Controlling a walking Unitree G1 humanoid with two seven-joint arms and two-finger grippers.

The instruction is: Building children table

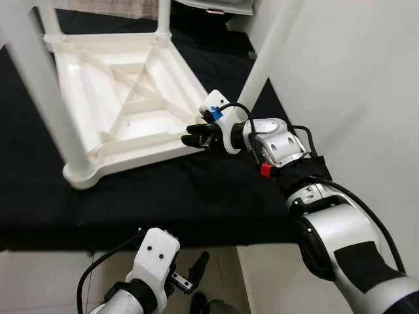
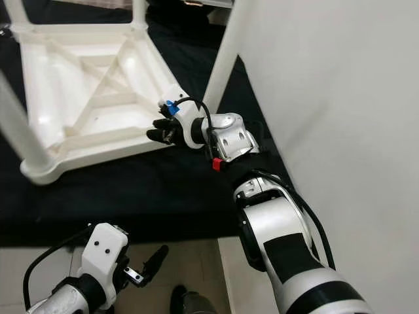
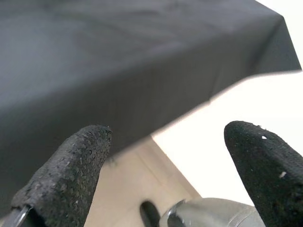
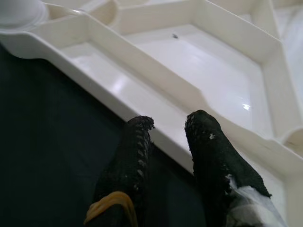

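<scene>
The white plastic children table (image 1: 124, 98) lay upside down on a black cloth (image 1: 163, 196), in the upper left of the head views, with its ribbed underside facing up; this position was probably chosen so the legs could be pushed into the corner sockets from above. One white leg (image 1: 39, 85) stood up at the near left corner, and another leg (image 1: 275, 46) rose diagonally toward the upper right of the frame. The right gripper (image 1: 196, 135) reached forward from the lower right, its silver arm stretched almost straight across the cloth, and its fingers (image 4: 208, 146) were nearly together with only a narrow gap, their tips at the rim of the table; they held nothing that I could see. The left gripper (image 2: 147, 265) stayed low at the bottom left, below the cloth edge, with its fingers (image 3: 66, 170) spread wide apart and empty.
</scene>
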